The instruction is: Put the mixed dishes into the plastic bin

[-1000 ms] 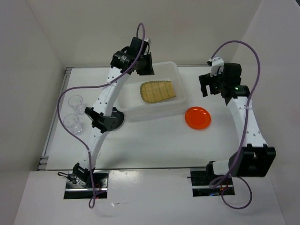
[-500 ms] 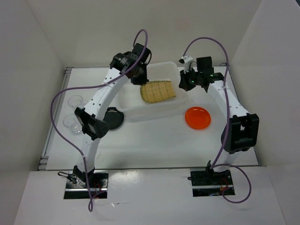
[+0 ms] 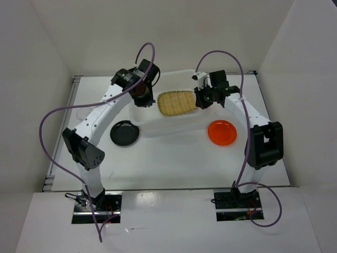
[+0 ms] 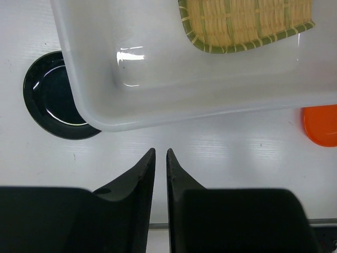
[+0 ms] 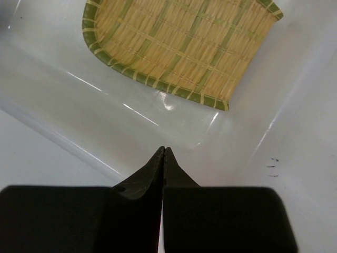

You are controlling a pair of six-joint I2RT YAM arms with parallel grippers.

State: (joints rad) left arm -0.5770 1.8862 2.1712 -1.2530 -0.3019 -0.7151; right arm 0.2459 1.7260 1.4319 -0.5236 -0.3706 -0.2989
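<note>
White counter [image 3: 174, 158]. Plastic bin [image 3: 174, 122] sitting centre-far, bamboo tray [image 3: 177, 103] lying flat inside, toward the right end. Black plate [image 3: 125, 133] on counter just beside bin's near-left corner. Orange plate [image 3: 221, 132] on counter off the near-right corner. Left gripper [image 4: 160, 158] above bin's left end, pinched to a narrow slit, empty. Right gripper [image 5: 164, 150] above bin's right end beside tray, tips touching, empty.

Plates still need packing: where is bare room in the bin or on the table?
Inside the translucent white plastic bin, the floor left of the tan woven bamboo tray is bare. On the table, the strip in front of the bin, between the round black plate and round orange plate, is free. Crowded: left tool and right tool hang over the bin.
</note>
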